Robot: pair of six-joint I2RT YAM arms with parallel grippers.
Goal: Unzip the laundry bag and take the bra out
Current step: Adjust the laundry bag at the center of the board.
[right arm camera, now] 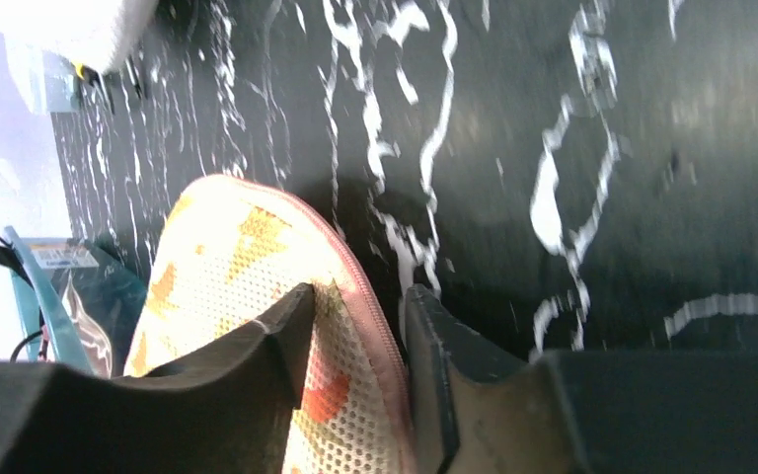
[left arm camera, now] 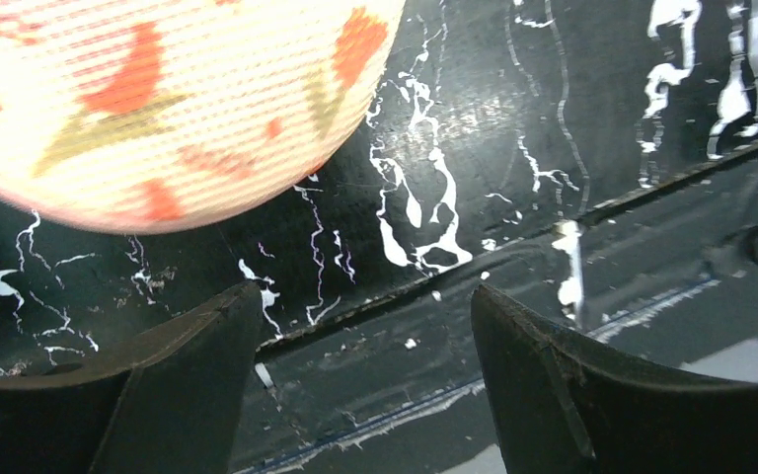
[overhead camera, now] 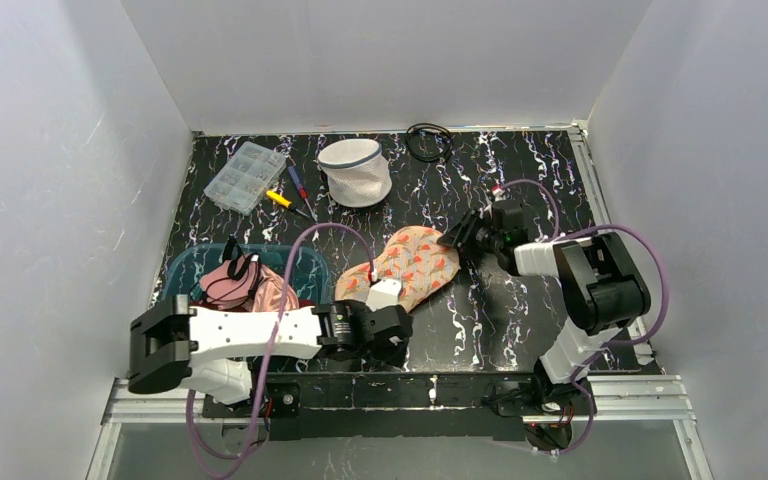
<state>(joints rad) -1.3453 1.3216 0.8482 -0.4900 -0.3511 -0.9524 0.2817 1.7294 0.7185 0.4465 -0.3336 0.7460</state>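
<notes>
The white mesh drum-shaped laundry bag (overhead camera: 355,170) with blue-grey rim stands at the back of the table, far from both grippers. A flat peach mesh pouch (overhead camera: 407,262) with orange marks and a pink zipper edge lies mid-table. My right gripper (overhead camera: 452,238) is at its right tip. In the right wrist view its jaws (right arm camera: 360,296) are closing on the pouch's zipper edge (right arm camera: 355,286). My left gripper (overhead camera: 392,335) is open and empty by the near table edge (left arm camera: 365,306), just short of the pouch's near end (left arm camera: 158,109). A pink garment with dark straps (overhead camera: 245,285) lies in a teal bin.
The teal bin (overhead camera: 305,262) sits at the front left. A clear parts box (overhead camera: 245,176) and screwdrivers (overhead camera: 295,195) lie at the back left. A black cable ring (overhead camera: 428,140) lies at the back. White walls close three sides.
</notes>
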